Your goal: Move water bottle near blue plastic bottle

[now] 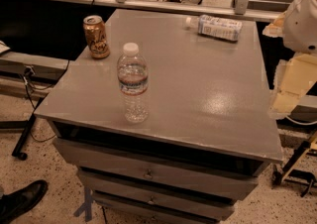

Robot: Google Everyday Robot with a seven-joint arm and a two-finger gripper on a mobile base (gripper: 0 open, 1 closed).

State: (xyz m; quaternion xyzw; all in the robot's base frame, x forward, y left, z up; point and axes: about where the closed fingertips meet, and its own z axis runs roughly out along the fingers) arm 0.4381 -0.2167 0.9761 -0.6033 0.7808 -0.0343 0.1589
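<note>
We record a grey cabinet (208,94). The gripper (290,86) hangs beyond its right edge; it is open. The water bottle (133,83) stands upright front-left, well apart from it. The blue plastic bottle (218,27) lies at the rear, cap pointing left.

Cabinet top (208,94) — grey painted surface, smooth, semi-gloss, with soft glare.
Drawer fronts (114,161) — the same grey, duller, with small metal knobs.
Water bottle (132,89) — clear ribbed plastic, white plastic cap, glossy printed band.
Blue plastic bottle (218,27) — pale printed label wrap, white cap.
Can (96,36) — shiny metal with gold-brown print.
Gripper (290,86), off the cabinet's right edge — cream plastic, matt.
Floor (39,168) — speckled, stone-like.
Shoe (22,198) — black, slightly shiny.
</note>
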